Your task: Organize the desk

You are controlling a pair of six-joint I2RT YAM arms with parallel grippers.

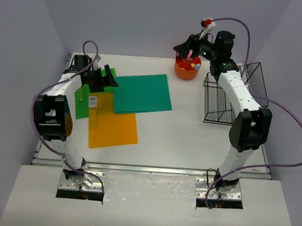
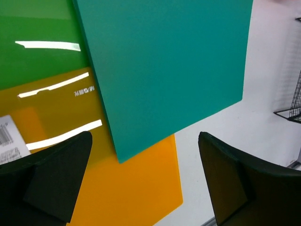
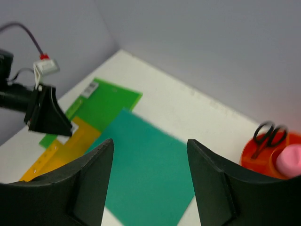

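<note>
**The desk point(image 1: 190, 136), surveyed from my left arm to my right**

The desk is a flat, matte white rectangle enclosed by pale lavender walls, with a metal rail along its near edge where my two bases are bolted. At far left lies a glossy green sheet point(image 1: 82, 102), thin and rectangular. A translucent orange sheet point(image 1: 114, 130) overlaps it and carries a white barcode label point(image 2: 9, 136). An opaque teal sheet point(image 1: 142, 93) rests on top of both, its corner covering the orange one. All three lie flat on the left half of the desk. My left gripper point(image 2: 144, 141) hangs over the stack with its black fingers spread wide and nothing between them. Right of centre, near the back wall, stands a round orange cup point(image 1: 186, 69) holding black-handled scissors point(image 3: 266, 134) and a rounded pink object point(image 3: 289, 160). My right gripper point(image 3: 149, 143) is poised above and beside the cup, its fingers also parted wide and empty. At far right stands a black wire basket point(image 1: 234, 100), a boxy open mesh.
</note>
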